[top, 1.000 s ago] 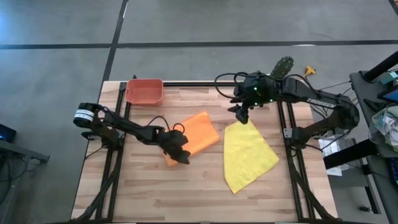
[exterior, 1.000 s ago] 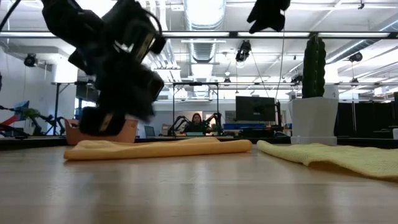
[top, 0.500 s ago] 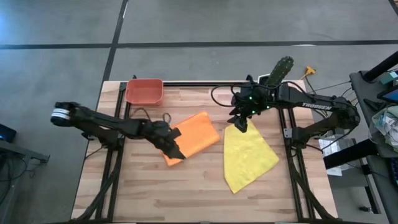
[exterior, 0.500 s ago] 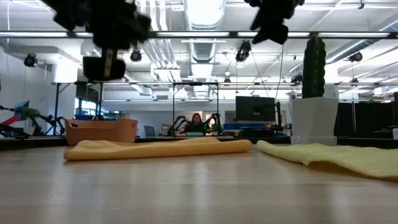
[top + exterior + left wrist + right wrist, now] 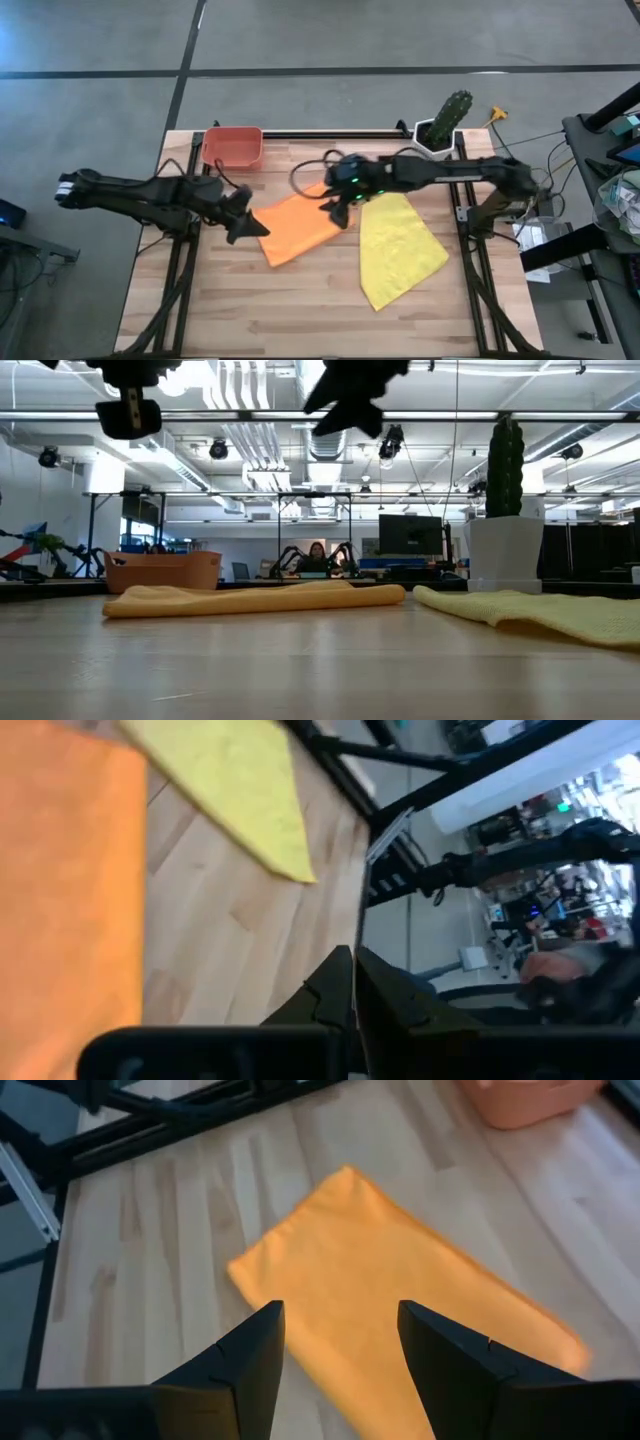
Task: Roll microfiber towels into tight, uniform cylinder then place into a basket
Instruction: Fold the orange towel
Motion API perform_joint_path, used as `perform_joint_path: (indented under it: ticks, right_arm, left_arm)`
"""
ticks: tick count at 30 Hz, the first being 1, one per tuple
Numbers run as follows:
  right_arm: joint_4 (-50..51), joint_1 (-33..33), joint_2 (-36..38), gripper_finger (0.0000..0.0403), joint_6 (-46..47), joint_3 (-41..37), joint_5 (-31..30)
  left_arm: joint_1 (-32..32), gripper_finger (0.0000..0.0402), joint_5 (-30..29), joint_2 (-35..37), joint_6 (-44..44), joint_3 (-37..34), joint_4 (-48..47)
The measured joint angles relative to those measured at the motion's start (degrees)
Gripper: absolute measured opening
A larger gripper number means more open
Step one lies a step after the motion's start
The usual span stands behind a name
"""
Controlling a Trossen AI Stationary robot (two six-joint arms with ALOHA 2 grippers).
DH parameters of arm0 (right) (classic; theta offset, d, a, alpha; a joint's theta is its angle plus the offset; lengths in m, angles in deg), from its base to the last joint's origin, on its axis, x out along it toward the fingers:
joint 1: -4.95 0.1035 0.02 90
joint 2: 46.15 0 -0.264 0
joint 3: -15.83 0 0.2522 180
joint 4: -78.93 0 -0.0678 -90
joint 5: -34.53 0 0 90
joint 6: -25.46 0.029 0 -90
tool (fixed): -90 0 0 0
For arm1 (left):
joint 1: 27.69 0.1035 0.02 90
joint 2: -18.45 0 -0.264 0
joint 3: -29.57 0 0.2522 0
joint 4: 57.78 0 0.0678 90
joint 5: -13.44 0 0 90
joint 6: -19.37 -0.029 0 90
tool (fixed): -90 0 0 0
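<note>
orange towel (image 5: 298,222) lies flat on table (image 5: 300,320); left gripper (image 5: 243,226) is clenched empty at its edge, right gripper (image 5: 337,212) is held parted above it.

I can't make out any readable writing from my seat. The orange towel (image 5: 297,222), the yellow towel (image 5: 398,249) and the basket (image 5: 232,147) all show plain surfaces with no label or brand. The monitor (image 5: 411,534) far behind the desk (image 5: 330,320) shows nothing I can read, and any marks on the arms are too small to tell.
</note>
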Motion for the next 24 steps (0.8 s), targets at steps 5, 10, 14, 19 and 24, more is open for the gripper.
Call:
perform_joint_path:
  ticks: [5, 10, 14, 19, 24]
  right_arm:
    - [1.95, 1.15, -8.94, 0.0192, 2.03, 8.33, 0.03]
    - [5.24, 1.55, -16.15, 0.0192, 2.53, 16.1, 0.01]
    - [6.46, 2.1, -22.26, 0.0192, 2.09, 22.9, 0.01]
    - [9.57, 3.88, -30.21, 0.0192, 2.28, 32.75, 0.06]
    - [11.96, 5.36, -37.17, 0.0192, 5.84, 41.16, 0.75]
  left_arm:
    - [-0.1, 0.0, 0.0, 4.45, -2.91, 0.61, -0.35]
    - [-0.09, 0.0, 0.0, 9.05, -4.13, 0.69, -0.38]
    - [-0.09, 0.0, 0.02, 11.74, -4.97, 0.69, -0.28]
    - [-0.11, 0.0, 0.09, 14.63, -5.37, 0.69, -0.31]
    - [-0.09, 0.0, 0.18, 17.26, -5.57, 0.89, -0.25]
